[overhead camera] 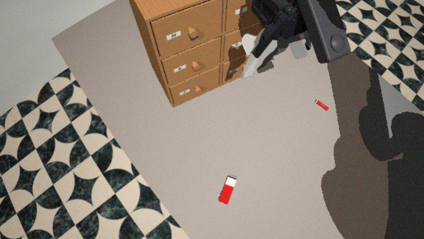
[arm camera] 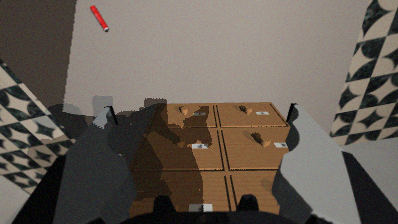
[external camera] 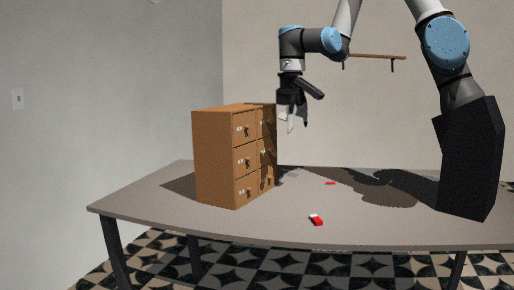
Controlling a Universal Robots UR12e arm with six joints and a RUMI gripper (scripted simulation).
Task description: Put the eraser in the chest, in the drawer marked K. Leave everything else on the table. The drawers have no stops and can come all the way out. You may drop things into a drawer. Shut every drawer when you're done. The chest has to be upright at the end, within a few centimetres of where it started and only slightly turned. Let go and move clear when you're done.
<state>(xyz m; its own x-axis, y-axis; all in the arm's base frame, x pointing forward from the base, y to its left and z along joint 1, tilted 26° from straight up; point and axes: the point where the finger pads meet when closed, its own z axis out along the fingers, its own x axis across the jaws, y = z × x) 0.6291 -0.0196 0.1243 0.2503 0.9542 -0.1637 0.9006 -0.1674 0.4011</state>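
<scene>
The eraser (overhead camera: 228, 189) (external camera: 315, 219), a red block with a white end, lies flat on the table near its front edge, far from the chest. The wooden chest (overhead camera: 186, 45) (external camera: 220, 155) (arm camera: 250, 150) stands upright with two columns of three drawers, all of them shut. The drawer labels are too small to read. My gripper (overhead camera: 252, 58) (external camera: 292, 119) (arm camera: 201, 106) is open and empty. It hangs in the air in front of the chest's upper drawers, looking down along the drawer fronts.
A small red stick (overhead camera: 322, 105) (external camera: 330, 183) (arm camera: 99, 18) lies on the table (overhead camera: 268, 144) (external camera: 400, 225) to the right of the chest. The arm's dark base (external camera: 470, 160) stands at the table's right end and casts a broad shadow.
</scene>
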